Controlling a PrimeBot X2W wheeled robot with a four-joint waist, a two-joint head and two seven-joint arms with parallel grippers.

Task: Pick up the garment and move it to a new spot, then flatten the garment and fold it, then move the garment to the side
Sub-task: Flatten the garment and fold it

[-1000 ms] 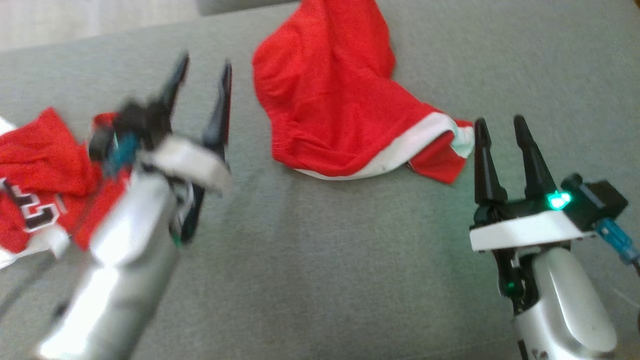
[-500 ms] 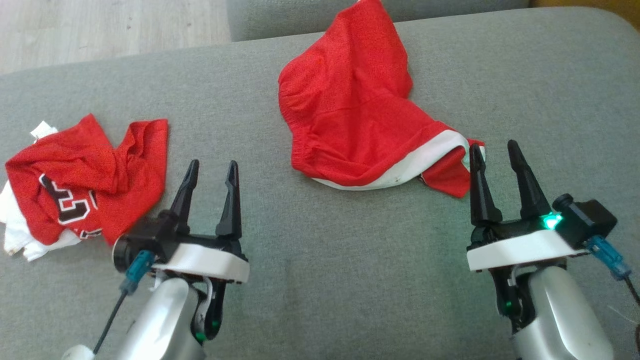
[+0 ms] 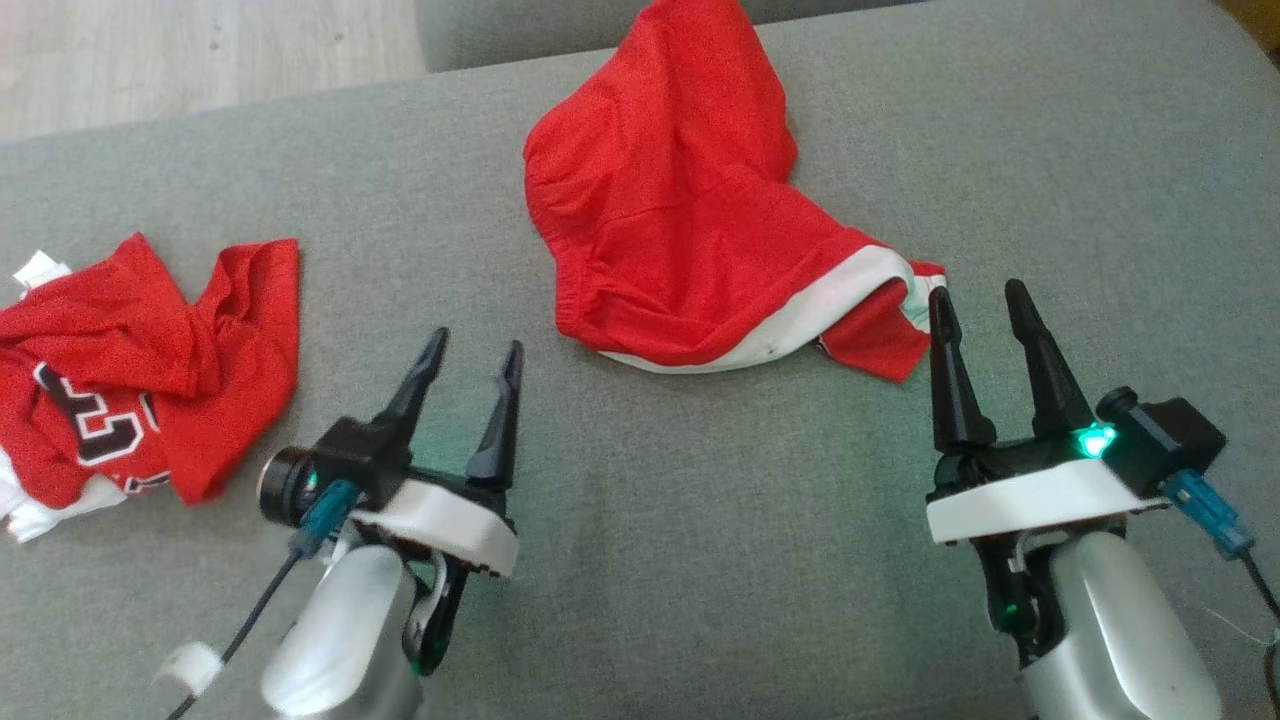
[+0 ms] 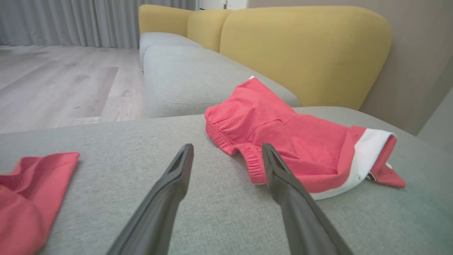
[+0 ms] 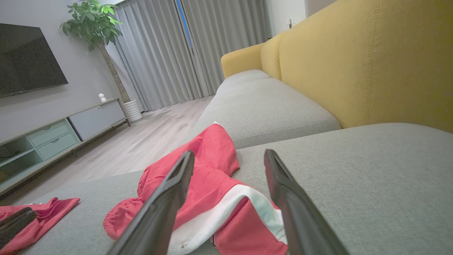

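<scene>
The grey sofa seat [image 3: 700, 560] spans the head view. On it, from 12 o'clock down toward 3, lie the red shorts [image 3: 680, 230], bunched, with the white hem band at the lower end. I take these for the garment to handle. At 9 o'clock a crumpled red jersey [image 3: 130, 370] lies well apart from them. The left gripper [image 3: 476, 342] at 7 o'clock and the right gripper [image 3: 977, 292] at 4 o'clock both have fingers spread wide and hold nothing. The right one's tips sit just beside the hem corner.

A pinch at that corner could catch a single layer, so the shorts might lift twisted. Fingers pressed too deep could snag the upholstery.

In the right wrist view, toward 9 o'clock, a white pot [image 5: 133, 110] holds a plant [image 5: 92, 17]. The cabinet [image 5: 53, 138] has an open shelf whose contents are too dim to tell.
</scene>
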